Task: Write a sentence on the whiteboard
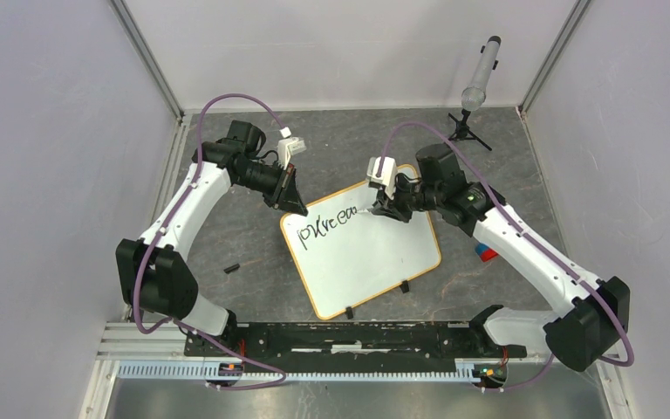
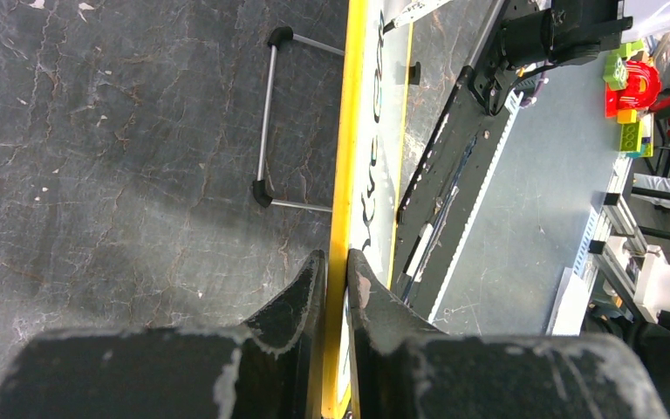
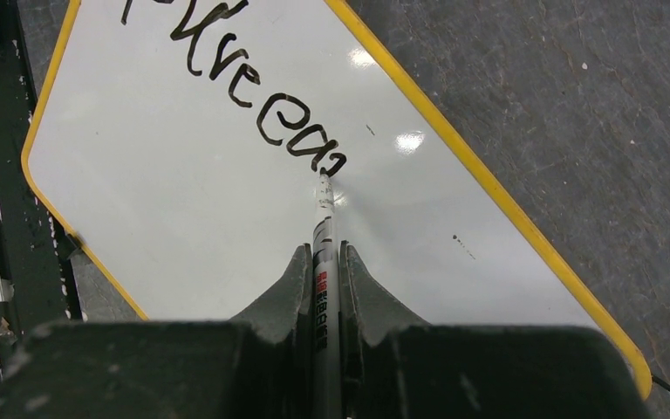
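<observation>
The whiteboard point(image 1: 362, 253) lies tilted on the grey table, white with a yellow-orange frame. My left gripper point(image 1: 295, 202) is shut on its far left corner; in the left wrist view the frame edge point(image 2: 342, 192) sits pinched at the gripper point(image 2: 336, 266). My right gripper point(image 1: 382, 209) is shut on a white marker point(image 3: 324, 253), whose tip touches the board point(image 3: 227, 218) at the end of the sentence point(image 3: 253, 105). The black scrawl point(image 1: 330, 228) runs in one slanted line, roughly "pXvreea".
A black marker cap point(image 1: 231, 267) lies on the table left of the board. A red-and-blue item point(image 1: 485, 254) lies right of it. A small tripod with a grey cylinder point(image 1: 478, 87) stands at the back right. Two black clip feet point(image 1: 376, 298) sit on the board's near edge.
</observation>
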`<state>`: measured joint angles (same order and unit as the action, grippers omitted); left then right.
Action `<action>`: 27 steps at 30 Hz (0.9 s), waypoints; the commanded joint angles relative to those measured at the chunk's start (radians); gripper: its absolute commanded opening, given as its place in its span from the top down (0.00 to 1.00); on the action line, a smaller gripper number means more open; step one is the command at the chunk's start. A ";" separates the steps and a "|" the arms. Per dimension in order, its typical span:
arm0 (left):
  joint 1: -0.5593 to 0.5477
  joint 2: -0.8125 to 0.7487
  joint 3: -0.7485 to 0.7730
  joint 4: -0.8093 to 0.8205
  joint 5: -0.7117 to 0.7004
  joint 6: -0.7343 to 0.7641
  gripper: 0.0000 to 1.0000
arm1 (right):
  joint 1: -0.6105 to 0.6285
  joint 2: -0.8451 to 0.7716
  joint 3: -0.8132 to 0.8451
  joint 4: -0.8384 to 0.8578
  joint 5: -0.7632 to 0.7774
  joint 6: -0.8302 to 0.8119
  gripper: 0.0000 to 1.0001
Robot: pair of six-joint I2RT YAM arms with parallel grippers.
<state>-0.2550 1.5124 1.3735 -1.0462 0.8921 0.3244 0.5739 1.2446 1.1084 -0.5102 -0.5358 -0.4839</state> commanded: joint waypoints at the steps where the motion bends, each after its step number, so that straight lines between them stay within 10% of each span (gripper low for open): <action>1: -0.007 -0.016 0.009 -0.016 -0.013 0.039 0.98 | -0.005 0.019 0.049 0.042 0.026 0.011 1.00; 27: -0.007 -0.012 0.017 -0.018 -0.006 0.036 0.98 | -0.020 -0.022 0.083 -0.024 0.015 -0.016 1.00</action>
<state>-0.2550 1.5124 1.3735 -1.0473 0.8955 0.3244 0.5598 1.2461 1.1500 -0.5369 -0.5224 -0.4850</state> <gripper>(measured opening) 0.176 0.144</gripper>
